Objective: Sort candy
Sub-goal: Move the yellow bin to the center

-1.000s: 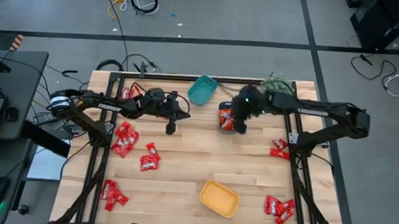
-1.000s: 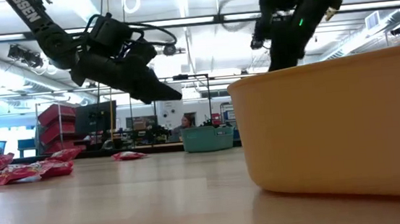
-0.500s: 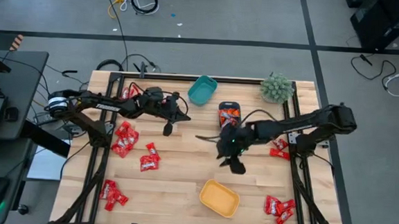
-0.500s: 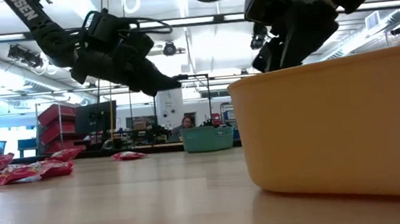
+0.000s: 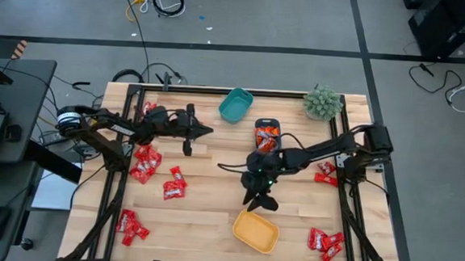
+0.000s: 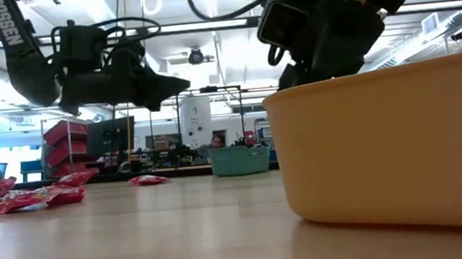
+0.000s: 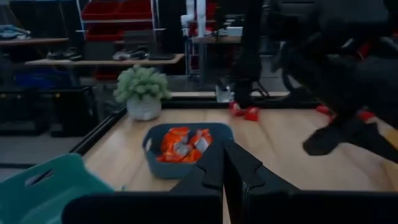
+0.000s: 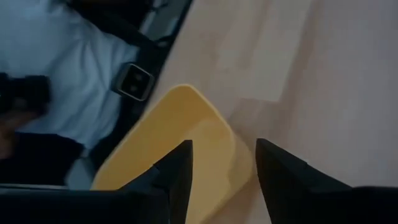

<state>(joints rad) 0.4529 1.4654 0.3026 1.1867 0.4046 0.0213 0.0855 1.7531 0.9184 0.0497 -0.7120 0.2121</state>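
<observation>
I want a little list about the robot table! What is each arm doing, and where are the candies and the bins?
Right tool: open, nothing in it, above the near table by the yellow bin
Left tool: shut, raised over the far left of the table
Candy: piles on the table's left and right sides
Gray bin: holds orange-wrapped candy
Teal bin: at the far edge
Plant: far right corner

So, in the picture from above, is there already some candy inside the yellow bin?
No, the yellow bin shows only its bare yellow floor, while the candy lies in piles on the table.
</observation>
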